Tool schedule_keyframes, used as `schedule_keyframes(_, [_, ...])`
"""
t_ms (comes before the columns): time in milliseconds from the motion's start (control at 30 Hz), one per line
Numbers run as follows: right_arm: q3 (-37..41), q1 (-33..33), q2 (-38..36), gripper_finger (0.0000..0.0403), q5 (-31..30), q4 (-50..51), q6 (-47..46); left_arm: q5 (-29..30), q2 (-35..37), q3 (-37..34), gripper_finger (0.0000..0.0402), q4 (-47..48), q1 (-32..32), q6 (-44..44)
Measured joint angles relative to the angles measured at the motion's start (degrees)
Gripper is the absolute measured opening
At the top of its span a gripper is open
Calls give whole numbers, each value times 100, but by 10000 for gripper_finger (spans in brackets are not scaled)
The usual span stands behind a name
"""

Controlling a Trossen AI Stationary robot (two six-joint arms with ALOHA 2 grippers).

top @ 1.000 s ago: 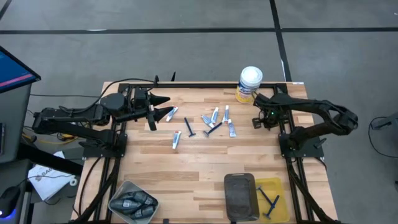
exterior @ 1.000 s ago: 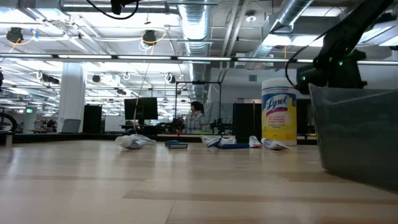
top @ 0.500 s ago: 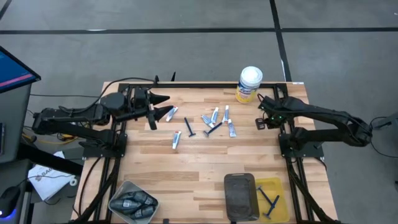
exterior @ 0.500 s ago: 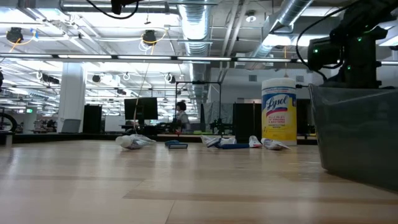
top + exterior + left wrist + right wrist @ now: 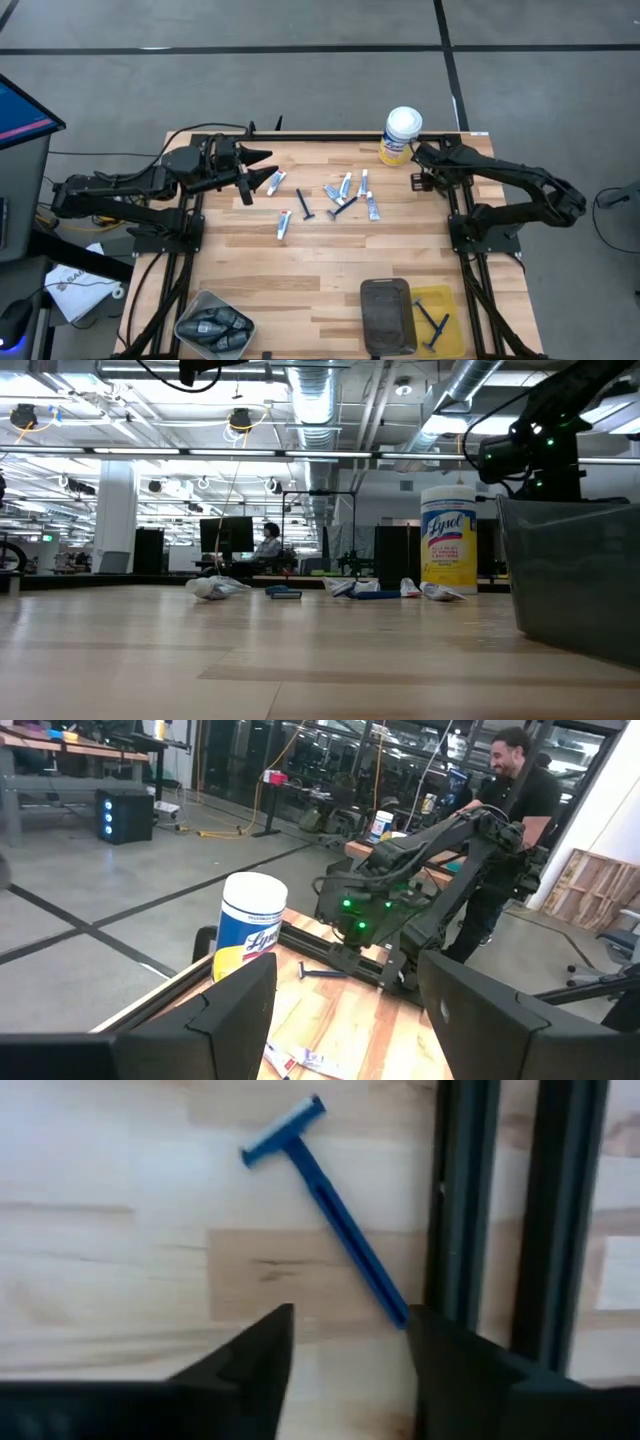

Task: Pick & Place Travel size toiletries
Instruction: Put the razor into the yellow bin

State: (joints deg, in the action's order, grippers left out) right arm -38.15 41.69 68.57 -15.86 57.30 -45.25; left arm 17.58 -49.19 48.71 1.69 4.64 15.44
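While the left gripper is held partly open over the table's far left part, the right gripper is seen parted and empty above a blue razor lying beside the frame rail.

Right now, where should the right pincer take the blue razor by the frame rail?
Mid-handle of the blue razor, from straight above, jaws across its width. It lies flat and diagonal, tail end beside the frame rail, so the right pincer likely needs turning.
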Motion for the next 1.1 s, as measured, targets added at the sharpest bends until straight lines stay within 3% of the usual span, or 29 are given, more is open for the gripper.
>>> schedule_keyframes(167, [-270,-10,-98,237,282,-50,135,-212,-80,0,241,5,0,2])
schedule_keyframes(267, [-520,-136,-402,237,396,26,254,-350,-262,0,241,-1,0,2])
schedule_keyframes(433, [-777,-213,-541,211,195,36,-611,-448,-746,0,241,-28,0,2])
schedule_keyframes(700, [-308,51,25,179,-340,-433,-1655,-670,-1165,0,241,-111,0,4])
schedule_keyframes(967, [-98,467,653,236,-371,-1374,-1713,-702,-1114,0,241,-155,0,-2])
schedule_keyframes(1100, [-98,602,992,245,-351,-1656,-1628,-702,-1119,0,241,-140,0,-4])
